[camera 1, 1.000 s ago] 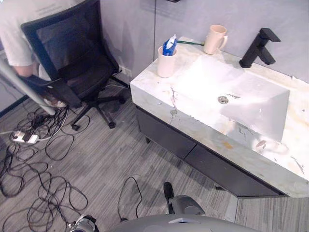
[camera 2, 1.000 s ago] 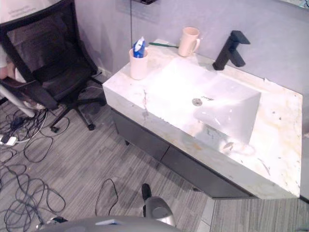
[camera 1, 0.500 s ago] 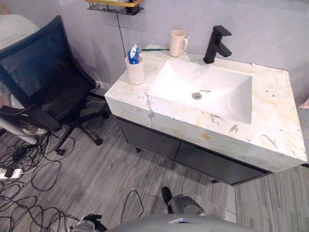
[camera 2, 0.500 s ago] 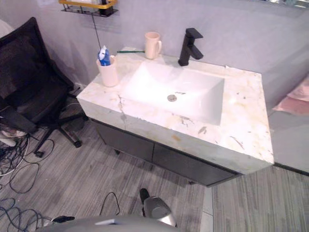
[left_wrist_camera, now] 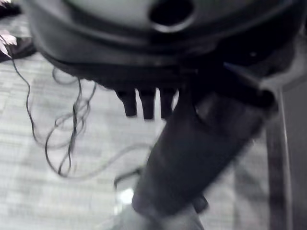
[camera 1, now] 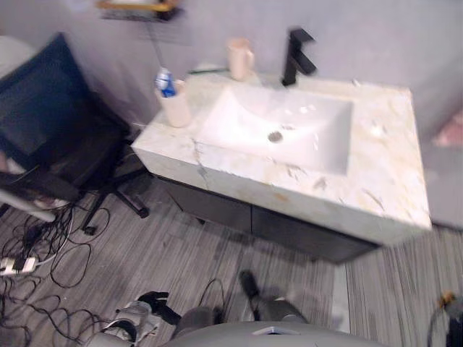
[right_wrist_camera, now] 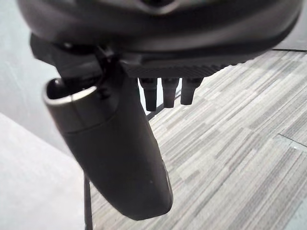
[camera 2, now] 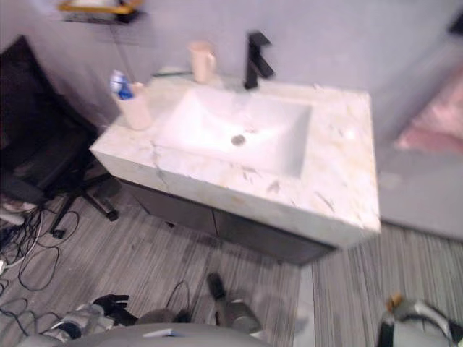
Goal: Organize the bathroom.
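Note:
A marble vanity counter (camera 1: 383,181) holds a white basin (camera 1: 278,126) with a black faucet (camera 1: 297,53) behind it. A pale cup (camera 1: 174,108) with a blue and white tube in it stands at the counter's left corner. By the wall stands a beige mug (camera 1: 239,58), and a green toothbrush (camera 1: 207,70) lies left of it. My left hand (camera 1: 154,301) hangs low over the floor, far in front of the counter, open and holding nothing, as the left wrist view shows (left_wrist_camera: 201,139). My right hand (right_wrist_camera: 120,158) also hangs open and holds nothing, above the striped floor.
A black office chair (camera 1: 51,137) stands left of the counter, with loose cables (camera 1: 43,253) on the floor around it. A wire shelf (camera 1: 137,7) hangs on the wall above the cup. Pink cloth (camera 2: 434,116) lies right of the counter. Dark drawers (camera 1: 253,217) sit under the counter.
The camera has swung right and tilted, so the counter now sits in the middle of the picture. The person behind the chair has almost left the picture. My left hand has come into sight at the bottom.

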You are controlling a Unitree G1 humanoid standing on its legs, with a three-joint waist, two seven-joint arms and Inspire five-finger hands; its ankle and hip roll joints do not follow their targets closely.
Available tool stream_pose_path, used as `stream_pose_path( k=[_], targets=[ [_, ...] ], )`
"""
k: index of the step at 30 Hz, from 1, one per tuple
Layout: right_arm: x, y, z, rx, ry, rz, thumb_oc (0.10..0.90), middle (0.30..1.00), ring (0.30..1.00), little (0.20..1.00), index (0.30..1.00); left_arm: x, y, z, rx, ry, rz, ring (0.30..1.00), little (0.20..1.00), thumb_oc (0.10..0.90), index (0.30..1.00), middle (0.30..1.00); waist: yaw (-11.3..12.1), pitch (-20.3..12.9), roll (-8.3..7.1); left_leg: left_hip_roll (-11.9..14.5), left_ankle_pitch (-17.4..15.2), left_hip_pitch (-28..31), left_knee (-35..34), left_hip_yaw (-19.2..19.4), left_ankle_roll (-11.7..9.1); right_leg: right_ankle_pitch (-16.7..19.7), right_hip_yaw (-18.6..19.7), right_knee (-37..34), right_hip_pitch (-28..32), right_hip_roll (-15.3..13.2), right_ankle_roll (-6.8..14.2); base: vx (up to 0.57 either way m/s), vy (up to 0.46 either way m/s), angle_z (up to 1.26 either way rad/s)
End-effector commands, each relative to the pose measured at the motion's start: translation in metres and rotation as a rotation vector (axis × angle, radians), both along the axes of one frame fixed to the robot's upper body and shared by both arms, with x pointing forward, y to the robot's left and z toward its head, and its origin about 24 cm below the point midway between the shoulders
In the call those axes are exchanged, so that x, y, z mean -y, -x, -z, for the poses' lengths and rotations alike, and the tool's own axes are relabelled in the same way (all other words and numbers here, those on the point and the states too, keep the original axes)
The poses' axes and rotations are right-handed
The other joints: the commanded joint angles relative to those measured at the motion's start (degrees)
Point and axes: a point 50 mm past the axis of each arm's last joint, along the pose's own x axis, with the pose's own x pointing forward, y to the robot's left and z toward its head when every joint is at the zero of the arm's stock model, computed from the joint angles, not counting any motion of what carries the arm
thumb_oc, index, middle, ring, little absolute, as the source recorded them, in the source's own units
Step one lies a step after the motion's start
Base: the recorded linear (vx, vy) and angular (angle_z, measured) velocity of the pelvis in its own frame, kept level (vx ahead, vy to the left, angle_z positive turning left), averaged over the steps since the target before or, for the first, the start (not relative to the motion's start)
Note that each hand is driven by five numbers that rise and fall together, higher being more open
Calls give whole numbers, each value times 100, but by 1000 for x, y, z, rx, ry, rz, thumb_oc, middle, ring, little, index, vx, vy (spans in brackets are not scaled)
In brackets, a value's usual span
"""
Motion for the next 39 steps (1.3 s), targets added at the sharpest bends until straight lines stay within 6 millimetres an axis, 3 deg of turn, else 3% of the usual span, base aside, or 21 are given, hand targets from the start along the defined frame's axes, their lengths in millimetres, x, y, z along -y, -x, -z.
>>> stream_pose_path(
  k=[1, 4, 7, 8, 10, 15, 18, 20, 21, 24, 26, 28, 31, 39],
  targets=[
    [13, 40, -7, -142, 121, 80, 800, 900, 900, 900, 900, -26, 32, 0, -95, -96, -35, 900, 900, 800, 900, 900, -118, -47, -460, 75, -2, 866, -780, 291, 78, 224, 56, -754, 581, -243, 323, 11, 58, -40],
    [6, 38, 0, -136, 109, 76, 800, 900, 900, 900, 900, -32, 29, -2, -98, -126, -43, 900, 900, 800, 900, 900, -160, 9, -424, 22, -12, 947, -941, 432, 108, 302, -11, -700, 411, -375, 474, -23, 29, 12],
    [2, 30, 2, -124, 105, 45, 800, 900, 900, 900, 900, -40, 27, -5, -80, -150, -77, 900, 900, 800, 900, 900, -114, 122, -443, 34, -58, 1004, -947, 694, 108, 363, -409, -594, 249, -607, 607, -80, 0, -24],
    [0, 17, 1, -108, 107, 5, 800, 900, 900, 900, 900, -45, 27, -7, -54, -156, -122, 900, 900, 800, 900, 900, 33, 260, -417, 190, -85, 1076, -946, 1075, 119, 257, -1040, -312, 232, -869, 677, -141, -28, -48],
    [-3, -2, -1, -107, 103, -84, 800, 900, 900, 900, 900, -48, 30, -8, -31, -163, -225, 900, 900, 800, 900, 900, 235, 277, -471, 412, -63, 1193, -1033, 1660, 125, 216, -1814, -304, 332, -1170, 744, -94, -94, -134],
    [-9, -11, 3, -163, 119, -197, 800, 900, 900, 900, 900, -45, 34, -6, -80, -172, -218, 900, 900, 800, 900, 900, 239, 137, -606, 627, -189, 1273, -858, 1794, 104, 80, -1752, -521, 586, -950, 602, 112, -120, -92],
    [-8, -9, 3, -191, 125, -197, 800, 900, 900, 900, 900, -40, 31, -5, -104, -161, -181, 900, 900, 800, 900, 900, 198, 45, -694, 803, -408, 1214, -247, 1874, -47, 10, -1676, -666, 703, -836, 433, 91, -89, -3],
    [-8, -7, 3, -192, 127, -180, 800, 900, 900, 900, 900, -35, 29, -4, -102, -147, -177, 900, 900, 800, 900, 900, 232, 71, -716, 899, -210, 854, 508, 1717, -177, 0, -1635, -718, 791, -735, 308, 49, -87, 7],
    [-9, -6, 3, -195, 126, -181, 800, 900, 900, 900, 900, -31, 27, -3, -102, -140, -176, 900, 900, 800, 900, 900, 296, 122, -715, 822, -67, 618, 662, 1446, -204, 3, -1561, -738, 864, -674, 266, 68, -14, 8],
    [-15, -12, 7, -207, 129, -212, 800, 900, 900, 900, 900, -22, 35, 2, -118, -117, -191, 900, 900, 800, 900, 900, 550, 173, -671, 358, 131, 554, -402, 585, -95, 77, -1244, -832, 978, -617, 349, 100, 94, -16],
    [-17, -12, 9, -215, 129, -235, 800, 900, 900, 900, 900, -21, 38, 3, -127, -111, -211, 900, 900, 800, 900, 900, 576, 130, -635, 263, 173, 730, -766, 517, -45, 123, -1288, -901, 980, -696, 403, 135, 207, -79],
    [-23, -17, 13, -223, 131, -280, 800, 900, 900, 900, 900, -26, 36, 1, -119, -115, -251, 900, 900, 800, 900, 900, 524, 74, -516, 197, 239, 982, -1192, 639, 21, 148, -1386, -699, 781, -831, 555, 122, 247, -81],
    [-31, -14, 22, -236, 87, -297, 800, 900, 900, 900, 900, -33, 30, -3, -62, -120, -324, 900, 900, 800, 900, 900, 496, 63, -468, 255, 245, 1154, -1354, 915, 67, 147, -1622, -412, 650, -965, 679, 43, 65, -24],
    [-52, 9, 51, -269, -84, -372, 800, 900, 900, 900, 900, -36, 30, -4, -78, -121, -339, 900, 900, 800, 900, 900, 512, -172, -522, 419, 297, 1347, -1503, 1064, -23, 4, -1755, -910, 1161, -809, 552, 90, -13, -18]
  ],
)
